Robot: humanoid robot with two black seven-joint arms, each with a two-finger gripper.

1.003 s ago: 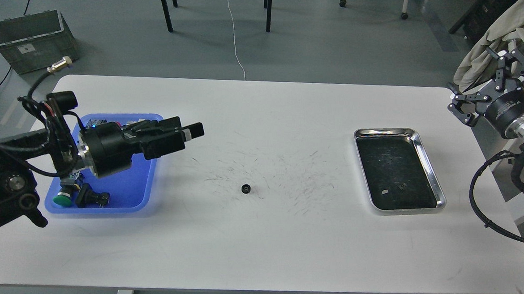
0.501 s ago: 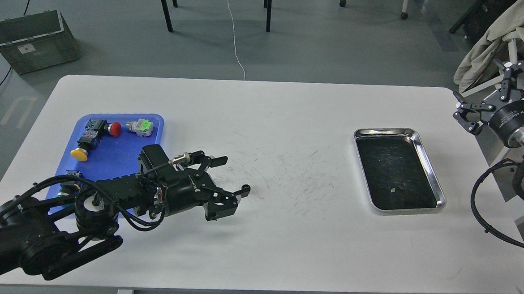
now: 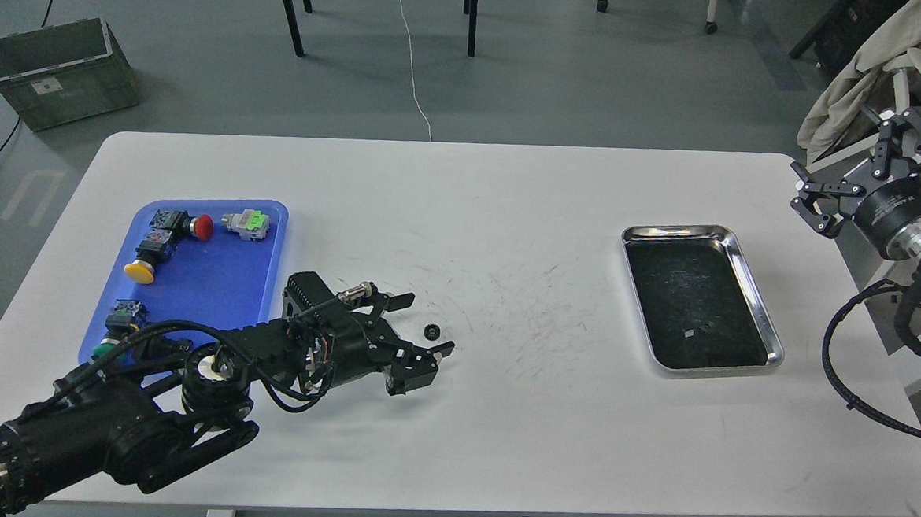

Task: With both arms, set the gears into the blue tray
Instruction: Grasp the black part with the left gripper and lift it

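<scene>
Near the surface's (image 3: 511, 198) middle, the left claw (image 3: 419, 329), having swung over from the blue tray (image 3: 191, 292) at nine o'clock, lay spread apart around the gear (image 3: 430, 332), ungrasped, ready for closing.

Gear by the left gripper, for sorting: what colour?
Black; the gear shows best in the head view.

**Black arms, silver rings, looped cables**

The left arm (image 3: 129, 422) is matte black with ribbed segments, a silver ring at one joint and thin black cables looping alongside. The right arm (image 3: 915, 235) shows a black cylindrical wrist with faint lettering, a bright silver ring and thick black cables.
</scene>
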